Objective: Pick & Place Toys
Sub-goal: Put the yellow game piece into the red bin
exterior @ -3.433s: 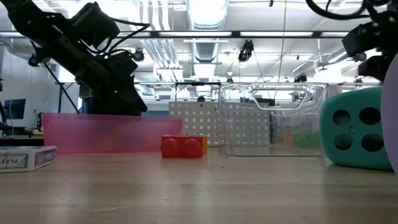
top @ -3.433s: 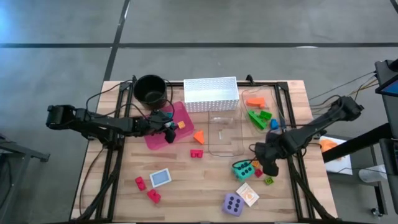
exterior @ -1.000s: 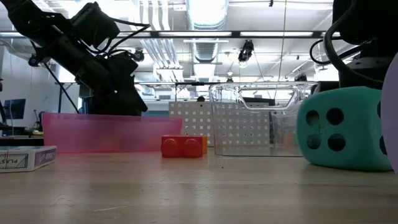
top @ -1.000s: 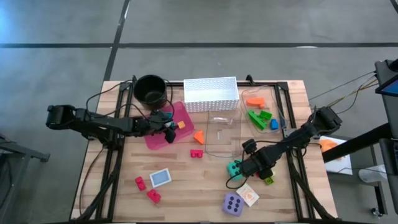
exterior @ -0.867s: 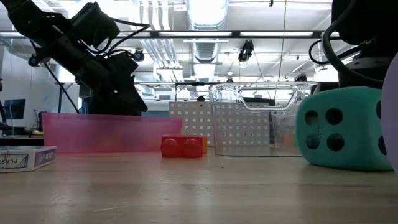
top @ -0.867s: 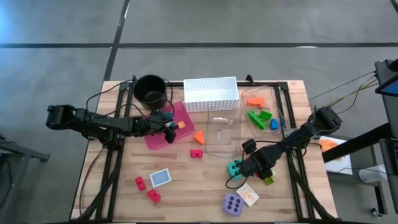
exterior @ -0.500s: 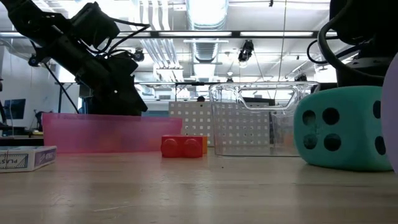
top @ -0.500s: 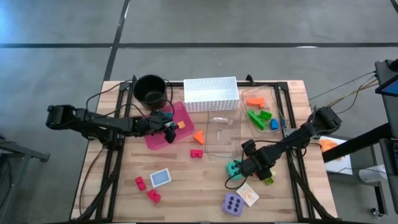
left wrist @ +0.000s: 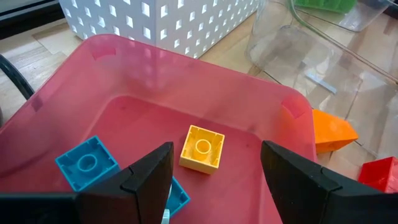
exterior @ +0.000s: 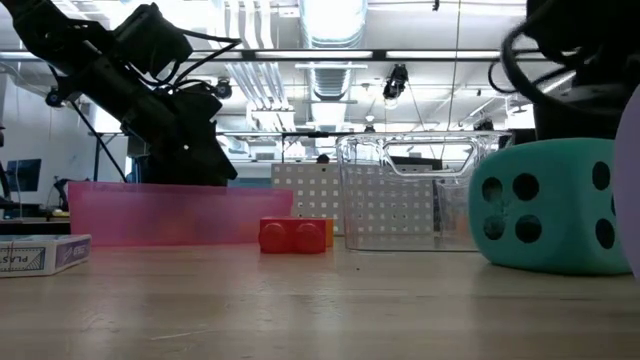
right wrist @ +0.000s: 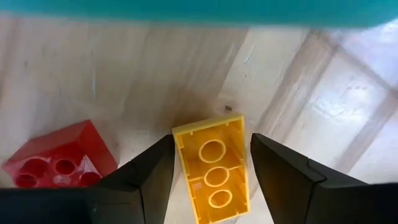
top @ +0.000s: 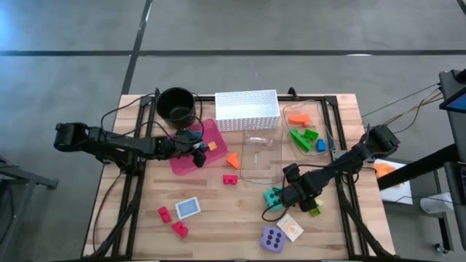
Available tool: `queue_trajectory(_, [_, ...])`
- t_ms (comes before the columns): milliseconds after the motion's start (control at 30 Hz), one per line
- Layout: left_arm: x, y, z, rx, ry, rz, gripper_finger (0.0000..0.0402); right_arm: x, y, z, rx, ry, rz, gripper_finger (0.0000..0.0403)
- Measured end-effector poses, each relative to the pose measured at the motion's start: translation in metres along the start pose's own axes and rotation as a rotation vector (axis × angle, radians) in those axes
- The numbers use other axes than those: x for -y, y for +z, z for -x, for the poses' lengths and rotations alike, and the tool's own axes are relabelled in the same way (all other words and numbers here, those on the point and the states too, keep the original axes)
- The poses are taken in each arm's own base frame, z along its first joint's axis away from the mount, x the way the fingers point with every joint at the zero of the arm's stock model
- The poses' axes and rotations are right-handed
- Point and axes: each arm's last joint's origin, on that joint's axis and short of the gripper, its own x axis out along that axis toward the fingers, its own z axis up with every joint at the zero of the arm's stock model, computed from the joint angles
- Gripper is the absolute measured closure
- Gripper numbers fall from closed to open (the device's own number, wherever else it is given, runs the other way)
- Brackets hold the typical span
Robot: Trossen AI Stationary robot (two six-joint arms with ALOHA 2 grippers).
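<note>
My right gripper (top: 285, 193) stands at the table's near right, pointing down just right of the teal die (top: 273, 196), and is part open around a yellow brick (right wrist: 214, 168). A red brick (right wrist: 59, 158) lies on the table beside it. The die rests on the table (exterior: 550, 205). My left gripper (top: 198, 150) hangs open and empty over the pink tray (top: 182, 161). In the tray a yellow brick (left wrist: 202, 148) and blue bricks (left wrist: 87, 163) lie on the floor. A purple die (top: 273, 238) and two cards (top: 188, 208) lie near the front edge. My right gripper has the yellow brick's two long sides (right wrist: 181, 163) between its two fingers, not yet pinching them. The fingers come from above, slanting toward the table's left, and lie along the brick. The brick's hollow underside faces the wrist camera. Whether it is clear of the table I cannot tell.
A white perforated basket (top: 247, 109) and a black pot (top: 176, 104) stand at the back. A clear bin (top: 262, 156) stands mid-table, and a clear container with green and orange bricks (top: 304, 131) at the right. Red bricks (top: 231, 180) and an orange piece (top: 233, 159) lie loose.
My right gripper has crept a little toward the table's left, and the teal die has slid slightly that way along the table.
</note>
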Motion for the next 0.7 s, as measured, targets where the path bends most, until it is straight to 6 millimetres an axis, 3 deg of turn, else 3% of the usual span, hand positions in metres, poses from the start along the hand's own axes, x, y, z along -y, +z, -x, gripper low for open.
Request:
queue_trajectory(200, [0.0,0.0,0.0,0.0,0.0,0.0,0.0156,0.001,0.006,0.009,0.019,0.003,-0.005,0.0195])
queue_trajectory(700, [0.0,0.0,0.0,-0.001,-0.003,0.0,0.0156,-0.001,-0.009,-0.007,-0.05,0.028,-0.05,0.0195])
